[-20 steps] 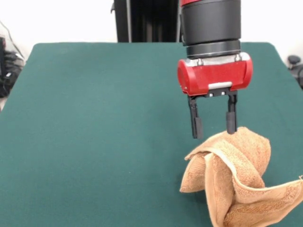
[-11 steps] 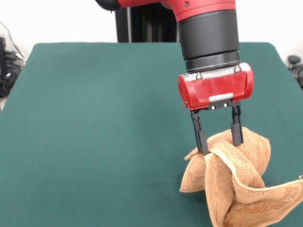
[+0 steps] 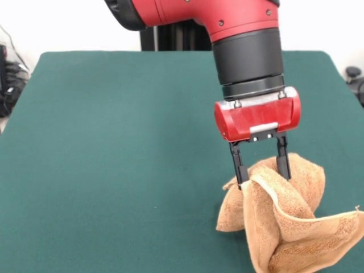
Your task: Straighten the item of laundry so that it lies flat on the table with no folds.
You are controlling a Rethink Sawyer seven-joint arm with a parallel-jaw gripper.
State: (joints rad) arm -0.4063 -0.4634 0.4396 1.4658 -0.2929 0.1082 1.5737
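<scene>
The tan-orange towel (image 3: 284, 222) lies crumpled in a raised heap on the dark green table (image 3: 114, 142), at the front right in the front view. Thick folds stand up, and one corner sticks out to the right edge. My red and black gripper (image 3: 261, 177) comes down at a tilt onto the top of the heap. It is open, with its two black fingers (image 3: 237, 165) set apart on either side of the towel's top fold. Their tips touch or press into the cloth. The white tag does not show.
Dark equipment and cables lie off the table at the left edge (image 3: 8, 79), and a dark object sits at the right edge (image 3: 355, 77). The robot's black pedestal (image 3: 170, 34) stands behind the table's far side.
The gripper has dropped from just above the towel so its fingers now straddle the top fold. The arm has leaned in from the upper left. The towel has barely moved.
</scene>
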